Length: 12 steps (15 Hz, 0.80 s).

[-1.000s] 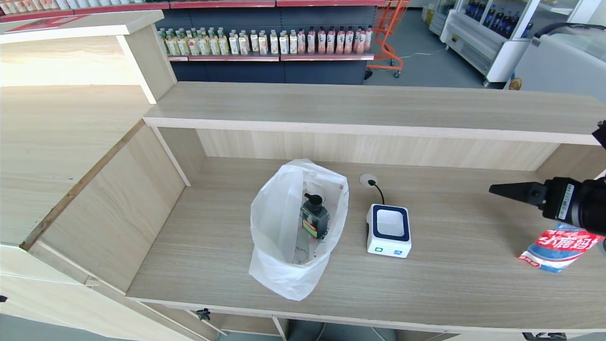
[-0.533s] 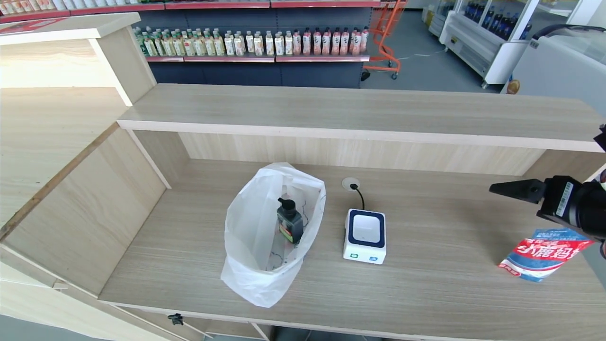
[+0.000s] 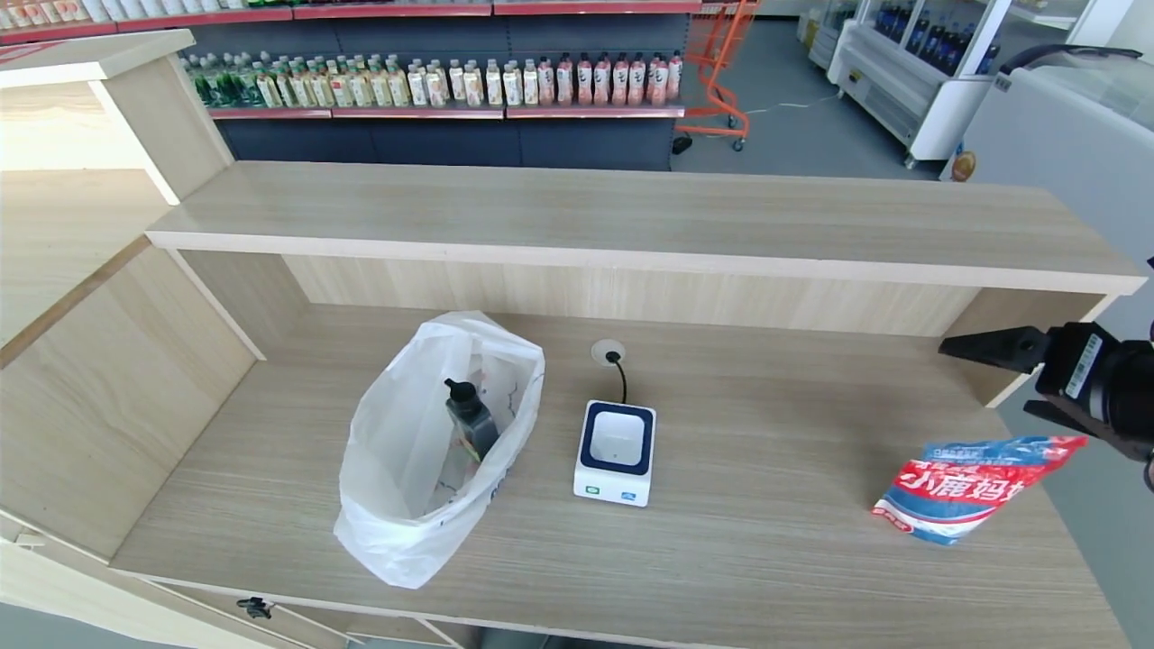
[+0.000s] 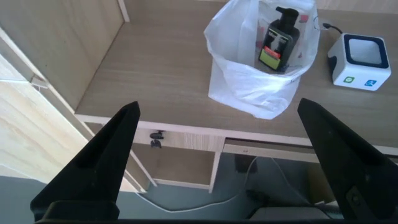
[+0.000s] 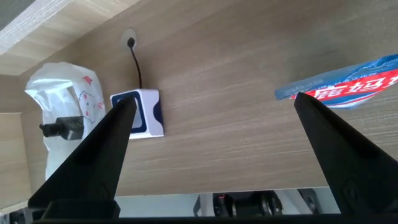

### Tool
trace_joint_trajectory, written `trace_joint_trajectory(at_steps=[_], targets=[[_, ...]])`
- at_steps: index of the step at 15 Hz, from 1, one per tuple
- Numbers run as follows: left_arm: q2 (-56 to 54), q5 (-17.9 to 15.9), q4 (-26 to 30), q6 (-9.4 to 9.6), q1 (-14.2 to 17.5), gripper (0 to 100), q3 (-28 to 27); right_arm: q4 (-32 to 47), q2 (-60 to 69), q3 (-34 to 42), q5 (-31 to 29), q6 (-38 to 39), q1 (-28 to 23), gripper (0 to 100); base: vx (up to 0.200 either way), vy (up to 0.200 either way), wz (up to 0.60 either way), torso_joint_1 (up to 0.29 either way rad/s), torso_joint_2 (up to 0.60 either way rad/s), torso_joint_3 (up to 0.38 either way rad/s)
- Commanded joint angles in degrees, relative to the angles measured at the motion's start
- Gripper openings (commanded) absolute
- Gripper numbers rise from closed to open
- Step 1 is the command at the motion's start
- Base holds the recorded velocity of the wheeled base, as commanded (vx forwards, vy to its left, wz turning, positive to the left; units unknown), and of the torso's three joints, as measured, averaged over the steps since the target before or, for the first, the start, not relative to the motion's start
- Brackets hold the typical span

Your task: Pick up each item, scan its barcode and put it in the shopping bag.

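A white plastic shopping bag [image 3: 397,487] stands open on the left part of the wooden desk, with a dark pump bottle [image 3: 471,419] upright inside it. Right of the bag sits the white barcode scanner [image 3: 616,440] with a dark-framed window. A red, white and blue pouch [image 3: 969,482] lies flat near the desk's right end. My right gripper [image 3: 984,376] hangs open above and just behind the pouch, holding nothing. My left gripper [image 4: 219,106] is open and empty, off the desk's front edge, looking at the bag [image 4: 249,81], bottle [image 4: 277,40] and scanner [image 4: 362,59].
A raised counter ledge [image 3: 631,225] runs along the back of the desk, and a side panel [image 3: 117,397] walls its left end. The scanner's cable [image 3: 620,379] runs to a grommet behind it. Bare desk lies between scanner and pouch. The desk's right edge drops off beside the pouch.
The head camera has swung right, so the whole picture slid left and more of the pouch shows. Bag, bottle, scanner and pouch keep their places on the desk.
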State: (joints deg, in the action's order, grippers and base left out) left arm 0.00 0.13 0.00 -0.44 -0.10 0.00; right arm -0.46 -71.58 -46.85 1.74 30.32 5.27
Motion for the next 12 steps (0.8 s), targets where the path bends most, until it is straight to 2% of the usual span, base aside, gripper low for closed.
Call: trace_joint_trajectory(at_steps=[1, 2, 4, 6, 8, 10, 12], targets=[[0.1, 0.0, 0.0, 0.09, 0.0, 100, 0.0, 1.5, -0.7, -1.5, 0.0, 2.6, -0.1, 100, 0.0, -0.2, 0.0, 0.002, 0.01, 0.007], [0.1, 0.0, 0.0, 0.26, 0.0, 100, 0.0, 3.5, -0.8, -2.6, 0.0, 5.2, -0.1, 100, 0.0, -0.2, 0.0, 0.002, 0.0, 0.002], [0.1, 0.0, 0.0, 0.53, 0.0, 100, 0.0, 9.3, -2.9, -7.0, -1.7, 12.7, 0.0, 100, 0.0, 0.0, 0.0, 0.0, 0.0, 0.0], [0.1, 0.0, 0.0, 0.44, 0.0, 100, 0.0, 17.5, -8.7, -14.0, -5.4, 24.3, 0.1, 100, 0.0, 0.0, 0.0, 0.0, 0.0, 0.0], [0.1, 0.0, 0.0, 0.44, 0.0, 100, 0.0, 21.2, -11.5, -16.9, -5.6, 28.2, 0.3, 100, 0.0, 0.0, 0.0, 0.0, 0.0, 0.0], [0.1, 0.0, 0.0, 0.44, 0.0, 100, 0.0, 24.4, -13.1, -17.2, -5.9, 28.5, 0.5, 100, 0.0, 0.0, 0.0, 0.0, 0.0, 0.0], [0.1, 0.0, 0.0, 0.44, 0.0, 100, 0.0, 25.2, -18.4, -16.9, -9.7, 29.4, 1.0, 100, 0.0, 0.0, 0.0, 0.0, 0.0, 0.0]])
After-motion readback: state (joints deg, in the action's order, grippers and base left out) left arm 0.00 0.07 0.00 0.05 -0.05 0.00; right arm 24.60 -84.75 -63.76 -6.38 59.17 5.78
